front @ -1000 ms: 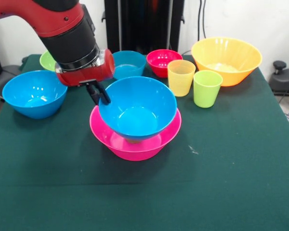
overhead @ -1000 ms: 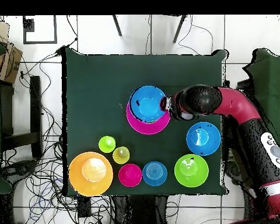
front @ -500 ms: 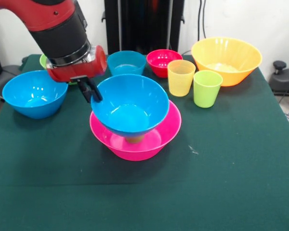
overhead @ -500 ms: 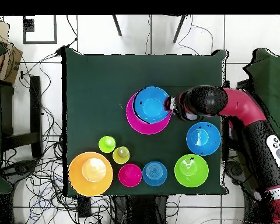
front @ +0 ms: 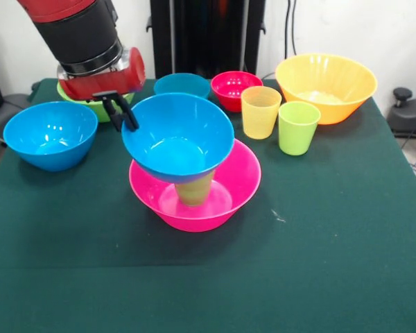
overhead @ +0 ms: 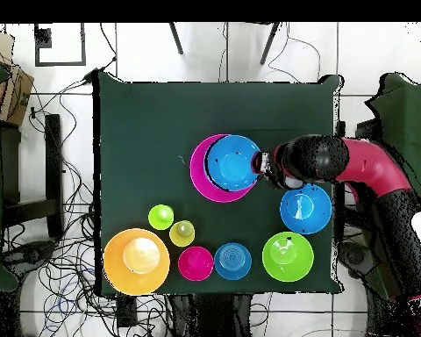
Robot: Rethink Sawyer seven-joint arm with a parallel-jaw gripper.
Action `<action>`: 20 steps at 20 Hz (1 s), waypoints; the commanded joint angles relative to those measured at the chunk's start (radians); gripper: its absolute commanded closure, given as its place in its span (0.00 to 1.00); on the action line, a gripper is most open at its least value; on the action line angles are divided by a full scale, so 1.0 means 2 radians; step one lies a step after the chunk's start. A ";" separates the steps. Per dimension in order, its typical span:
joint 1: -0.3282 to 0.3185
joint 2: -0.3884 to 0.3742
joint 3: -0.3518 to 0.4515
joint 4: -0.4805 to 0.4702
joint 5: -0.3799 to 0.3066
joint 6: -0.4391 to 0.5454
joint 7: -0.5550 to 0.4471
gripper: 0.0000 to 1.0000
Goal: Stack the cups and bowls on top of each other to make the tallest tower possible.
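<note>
Black fingers (front: 123,114) pinch the left rim of the blue bowl (front: 177,137), held tilted on a green cup (front: 194,189) standing inside the pink bowl (front: 194,201) at mid-table. Gripped at one edge, the bowl could slip, tip off, or topple the cup.

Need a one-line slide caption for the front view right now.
Gripper pinches the rim of a blue bowl perched on a cup inside the pink bowl.
</note>
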 commanded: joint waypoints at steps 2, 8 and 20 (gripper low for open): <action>0.005 0.007 0.010 0.043 -0.026 -0.026 -0.117 1.00; 0.010 0.004 0.007 0.051 -0.034 -0.052 -0.099 1.00; 0.014 0.014 0.002 0.031 -0.035 -0.051 -0.112 1.00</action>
